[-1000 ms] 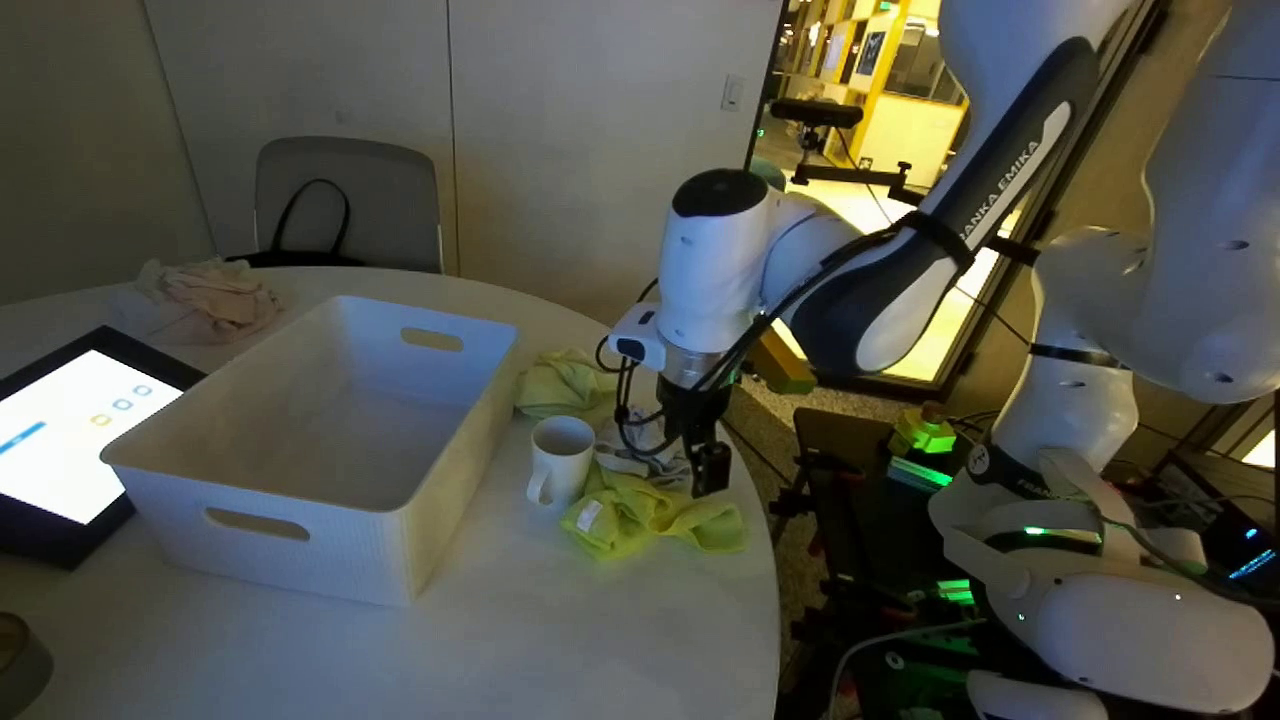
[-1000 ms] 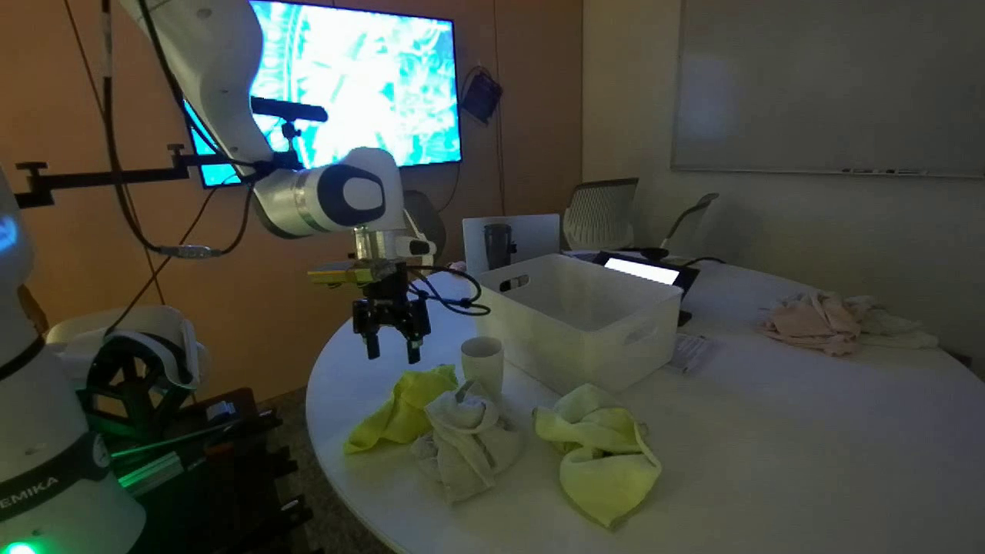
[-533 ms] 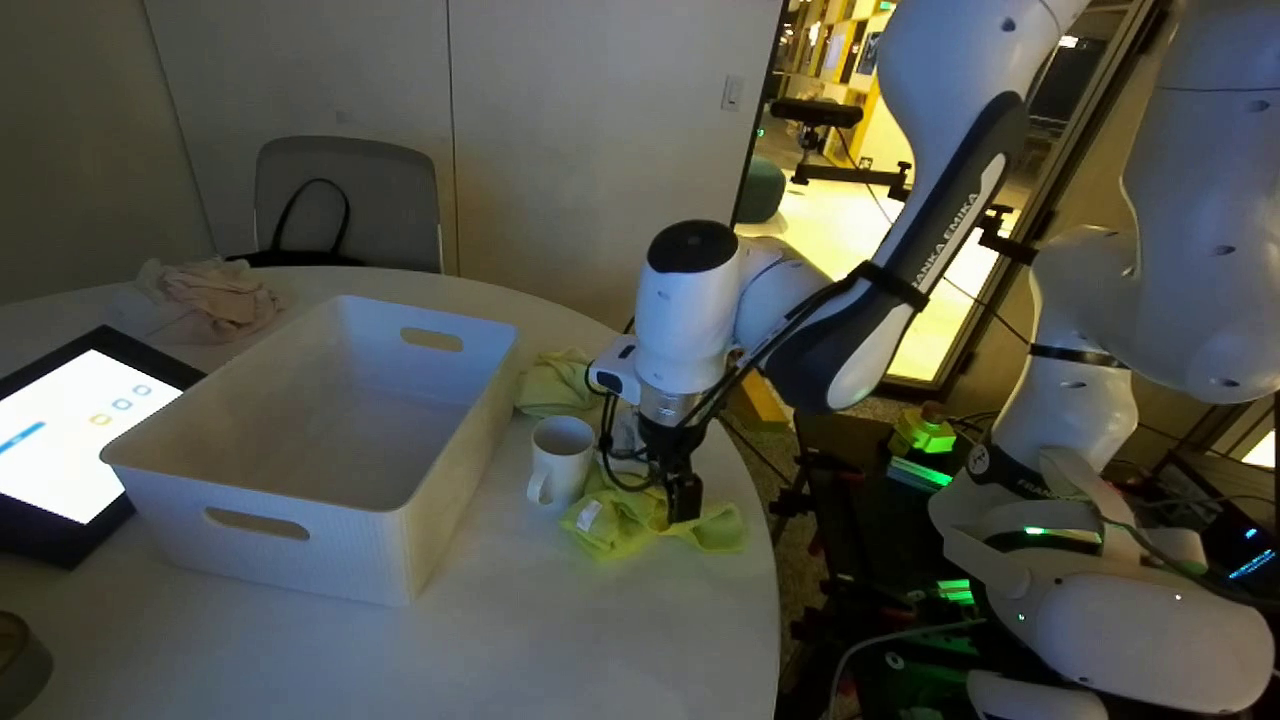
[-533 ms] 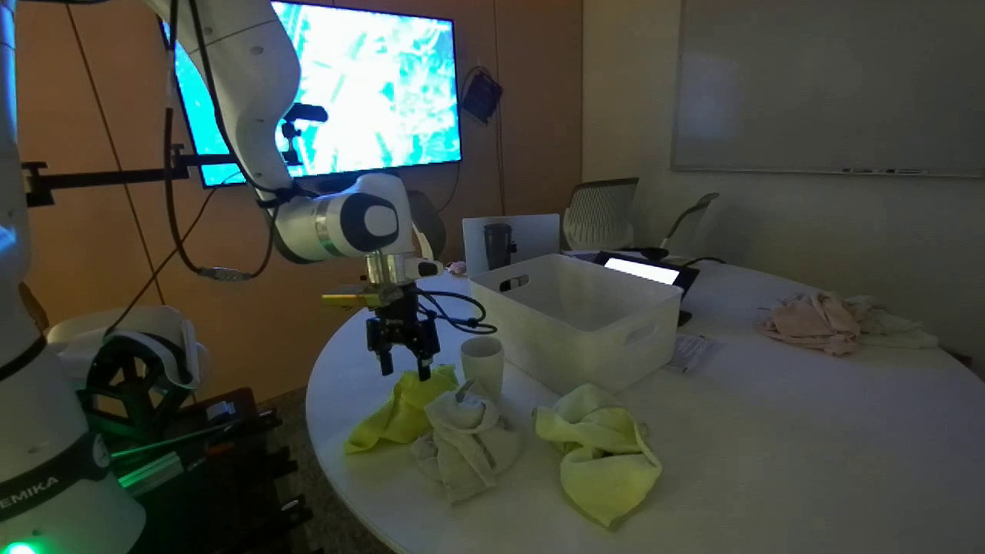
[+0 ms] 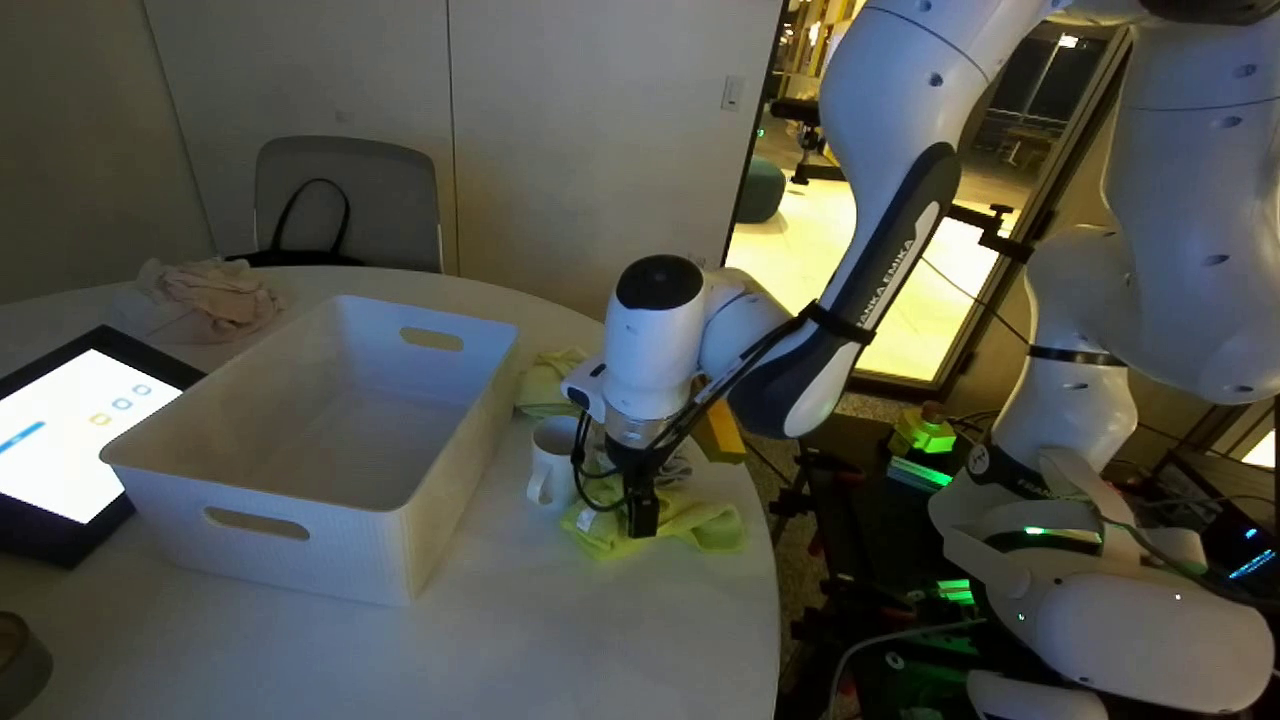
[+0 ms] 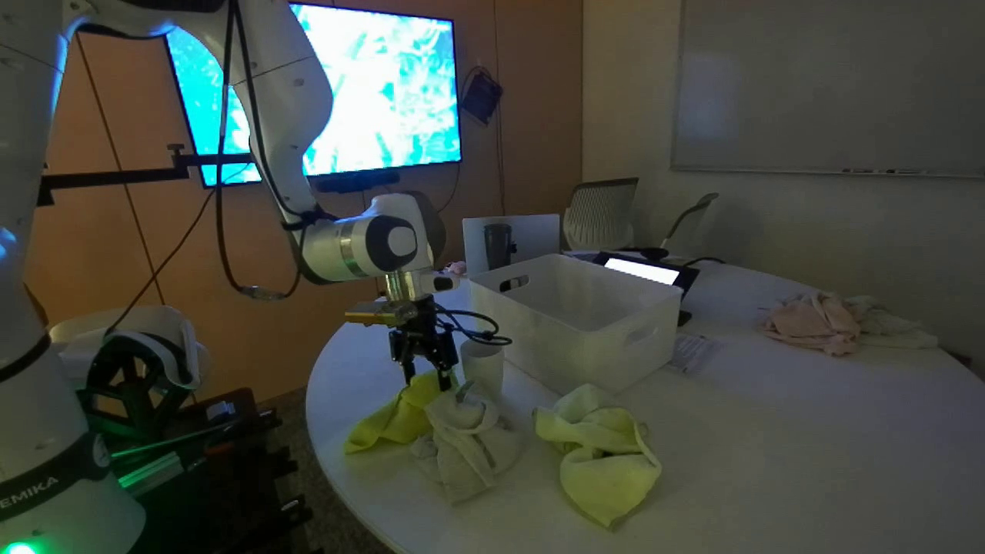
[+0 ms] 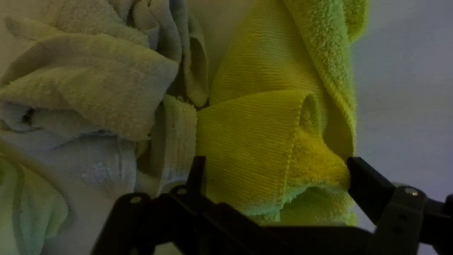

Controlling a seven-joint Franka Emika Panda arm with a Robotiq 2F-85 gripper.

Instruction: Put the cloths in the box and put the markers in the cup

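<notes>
1. Yellow cloth: crumpled on the table
2. Gripper: over it, fingers wide apart, either side in the wrist view; contact unclear
3. Grey cloth: at nine o'clock from it there
4. Cup: upright, at ten o'clock from the yellow cloth in an exterior view
5. Box: at nine o'clock from the cup

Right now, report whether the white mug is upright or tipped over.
Upright: in both exterior views the white mug stands with its wall vertical and its round mouth on top.
</notes>
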